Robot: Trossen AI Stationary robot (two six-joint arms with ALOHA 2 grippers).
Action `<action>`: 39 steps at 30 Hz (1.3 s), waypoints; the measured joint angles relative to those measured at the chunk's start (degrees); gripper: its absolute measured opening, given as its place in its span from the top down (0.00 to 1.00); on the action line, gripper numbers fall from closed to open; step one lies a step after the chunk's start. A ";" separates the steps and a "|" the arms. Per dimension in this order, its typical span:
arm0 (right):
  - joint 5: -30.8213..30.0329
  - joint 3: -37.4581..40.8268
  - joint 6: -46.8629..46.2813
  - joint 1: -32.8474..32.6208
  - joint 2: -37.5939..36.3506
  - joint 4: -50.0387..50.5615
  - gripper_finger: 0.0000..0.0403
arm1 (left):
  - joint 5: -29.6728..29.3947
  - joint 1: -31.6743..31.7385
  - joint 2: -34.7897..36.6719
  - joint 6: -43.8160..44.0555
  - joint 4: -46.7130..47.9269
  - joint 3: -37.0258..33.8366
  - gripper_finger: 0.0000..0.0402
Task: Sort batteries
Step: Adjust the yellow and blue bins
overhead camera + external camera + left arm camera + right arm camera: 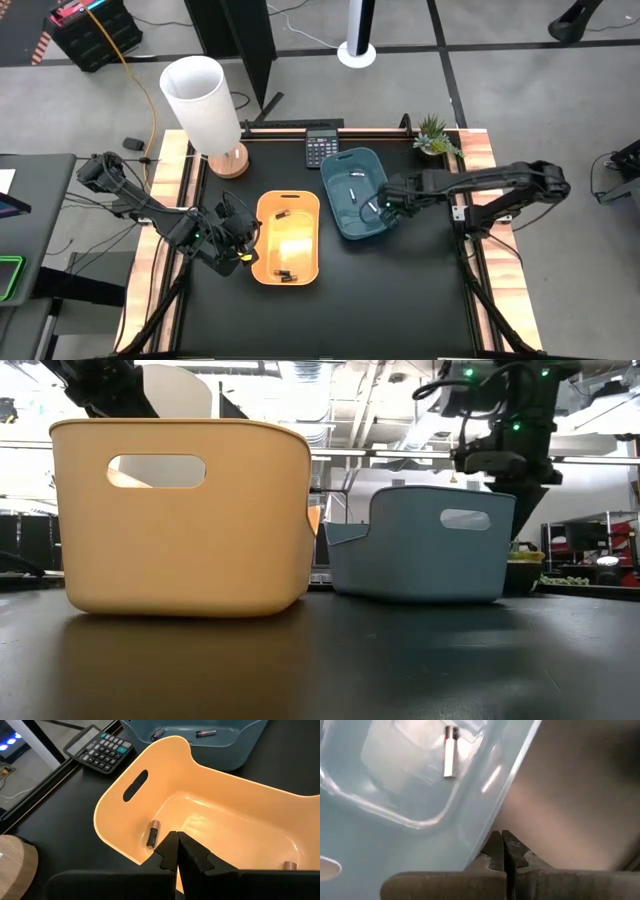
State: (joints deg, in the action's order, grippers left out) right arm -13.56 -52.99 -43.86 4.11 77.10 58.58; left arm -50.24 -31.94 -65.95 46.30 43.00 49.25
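Note:
A yellow bin point(288, 238) stands mid-table, with a blue bin point(358, 192) just behind and to its right. Dark batteries point(152, 833) point(289, 865) lie on the yellow bin's floor. White batteries point(451, 752) point(353, 190) lie on the blue bin's floor. My left gripper point(176, 851) is shut and holds nothing; it hangs over the yellow bin's left rim point(235, 245). My right gripper point(504, 851) is also shut and holds nothing. It points down over the blue bin's right rim point(385, 205); I cannot tell whether its tips touch that rim.
A black calculator point(321, 150) lies behind the bins at the table's far edge. A white cylinder on a wooden base point(205, 105) stands at the far left corner, and a small plant point(435, 135) at the far right. Bare black table point(330, 320) stretches in front of the bins.

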 joint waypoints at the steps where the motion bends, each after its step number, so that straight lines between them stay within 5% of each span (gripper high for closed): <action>1: -1.52 0.00 -1.45 -0.80 -0.20 0.43 1.00 | 0.00 0.00 0.00 0.02 0.00 0.00 1.00; 9: -16.28 -3.23 -12.46 -4.22 -3.67 9.36 1.00 | -0.04 0.15 0.00 0.16 -0.21 0.02 1.00; 13: -20.62 -5.79 -9.42 -7.64 -6.34 7.63 1.00 | -0.07 0.17 0.00 0.22 -0.22 0.02 1.00; 19: -12.73 -6.29 2.08 -12.70 -5.65 -4.90 1.00 | -0.09 1.04 0.00 0.22 -0.23 0.02 1.00; 30: -4.89 -6.23 3.88 -14.88 5.04 -5.13 1.00 | -0.17 1.73 0.00 0.01 -1.80 0.02 1.00; 39: -1.52 -6.19 3.40 -16.70 5.85 -5.65 1.00 | -0.15 1.73 0.00 -0.12 -2.03 0.02 1.00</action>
State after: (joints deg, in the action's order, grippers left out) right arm -15.08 -59.18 -40.46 -12.59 82.95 52.93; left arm -50.39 -30.22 -65.95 46.18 40.97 49.28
